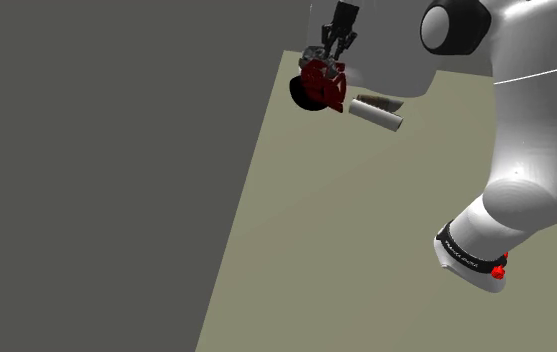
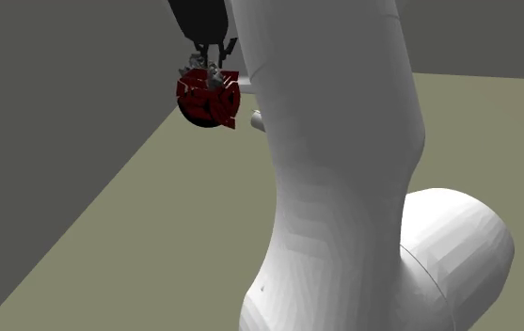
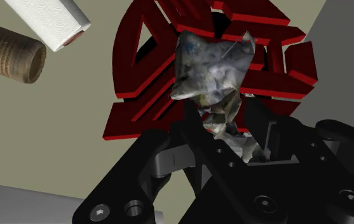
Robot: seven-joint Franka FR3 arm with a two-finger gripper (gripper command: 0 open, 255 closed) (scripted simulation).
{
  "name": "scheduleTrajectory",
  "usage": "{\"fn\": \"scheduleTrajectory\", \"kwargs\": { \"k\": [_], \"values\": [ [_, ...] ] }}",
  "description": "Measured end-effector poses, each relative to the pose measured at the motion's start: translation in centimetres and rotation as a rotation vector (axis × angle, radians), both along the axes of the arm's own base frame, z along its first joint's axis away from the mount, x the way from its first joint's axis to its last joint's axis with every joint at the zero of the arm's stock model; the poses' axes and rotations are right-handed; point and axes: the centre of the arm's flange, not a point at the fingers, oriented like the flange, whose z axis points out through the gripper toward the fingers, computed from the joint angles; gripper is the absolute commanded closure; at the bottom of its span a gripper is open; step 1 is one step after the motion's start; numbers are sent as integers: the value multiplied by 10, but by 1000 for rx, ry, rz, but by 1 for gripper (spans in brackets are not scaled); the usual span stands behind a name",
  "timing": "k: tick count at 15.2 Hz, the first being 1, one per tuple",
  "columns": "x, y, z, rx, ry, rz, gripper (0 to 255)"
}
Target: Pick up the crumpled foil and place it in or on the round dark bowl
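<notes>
As the gripper (image 3: 223, 119) clasps crumpled foil (image 3: 213, 67), the red bowl (image 3: 274, 83) lies below

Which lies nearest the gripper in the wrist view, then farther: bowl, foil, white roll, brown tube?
1. crumpled foil, in the gripper.
2. red bowl, just beyond.
3. white roll and brown tube, aside: too close to call.

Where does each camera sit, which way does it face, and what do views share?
Shoulder view: beside the robot, looking down the olive surface; white arm at right.
Second exterior view: close behind the arm, facing the dark red bowl.
Wrist view: on the hand, looking past the gripper at the crumpled foil.
All three share the bowl.
</notes>
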Motion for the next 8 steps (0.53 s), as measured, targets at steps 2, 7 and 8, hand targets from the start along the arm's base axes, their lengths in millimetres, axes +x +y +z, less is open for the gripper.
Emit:
{"fn": "scheduleTrajectory", "kwargs": {
  "k": [2,7,8],
  "values": [
    [-1,0,-10,0,0,0,255],
    [0,-1,-35,0,-2,0,255],
    [0,-2,-37,-3,-6,-1,255]
  ]
}}
